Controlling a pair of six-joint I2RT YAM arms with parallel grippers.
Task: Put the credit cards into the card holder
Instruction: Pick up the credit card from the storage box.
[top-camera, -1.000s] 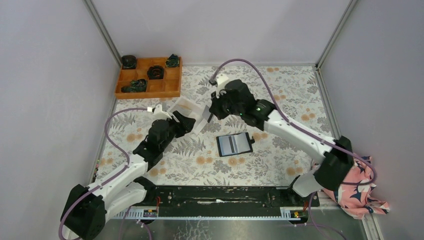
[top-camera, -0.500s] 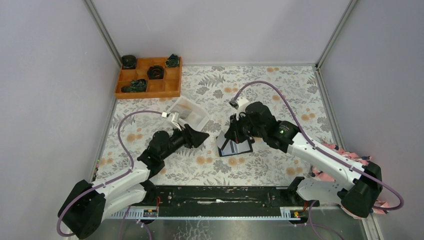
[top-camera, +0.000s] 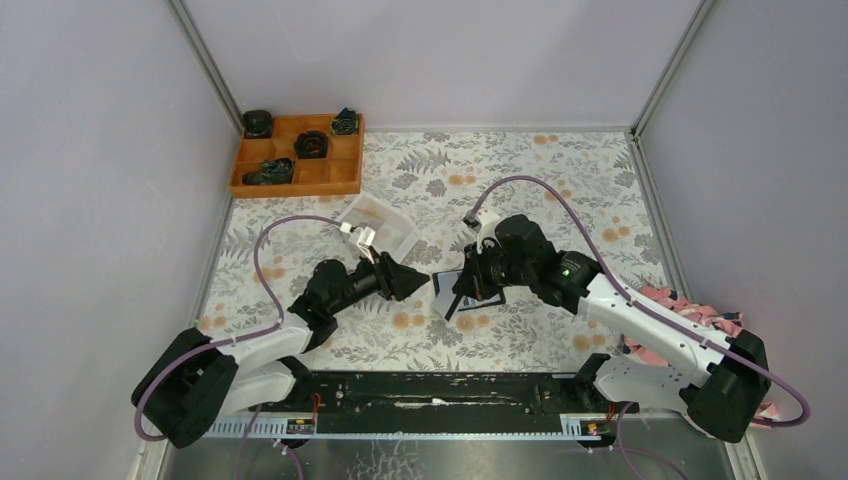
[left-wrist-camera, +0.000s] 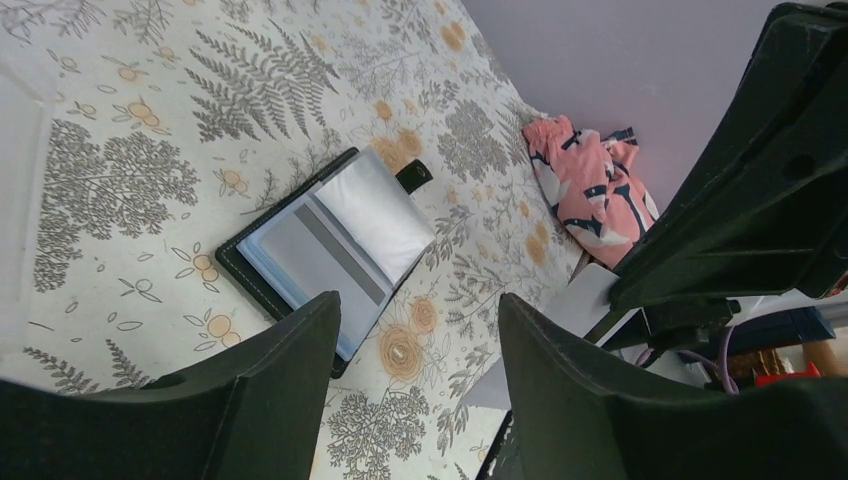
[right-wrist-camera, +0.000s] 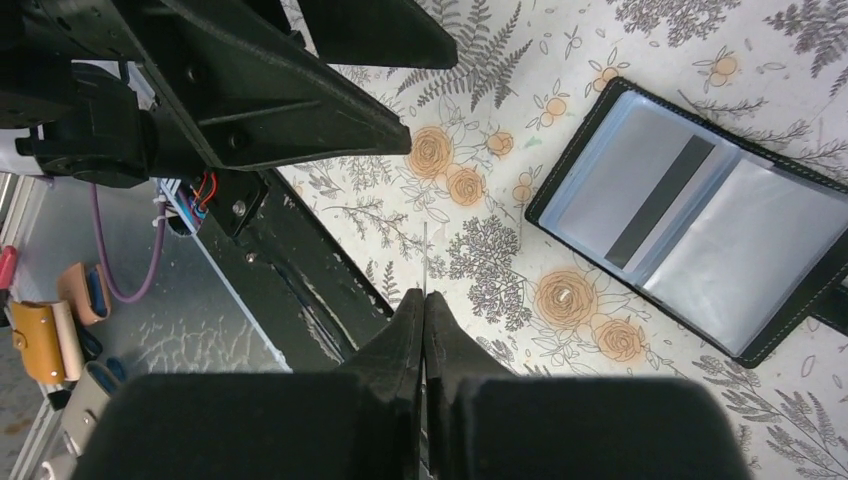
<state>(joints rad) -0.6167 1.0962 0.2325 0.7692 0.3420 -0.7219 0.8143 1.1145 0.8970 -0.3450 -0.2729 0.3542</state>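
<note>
Top: orange box (top-camera: 296, 155) in far left corner, dark parts in some compartments; white tray (top-camera: 378, 222) behind left fingers (top-camera: 412, 281); pink cloth (top-camera: 700, 310) at right. Holder (top-camera: 446, 284) open on counter (top-camera: 560, 200), partly hidden by right fingers (top-camera: 462, 297).
Left wrist: fingers apart, empty; striped card (left-wrist-camera: 318, 248) in holder's pocket.
Right wrist: fingers pressed together on thin card (right-wrist-camera: 425, 255), edge-on, beside holder.

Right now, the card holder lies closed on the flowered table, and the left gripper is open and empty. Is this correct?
Not quite. The card holder lies open, not closed, its pale inner pockets facing up; the right wrist view shows it. The rest stands: it is on the flowered table, and the left gripper is open and empty.
</note>
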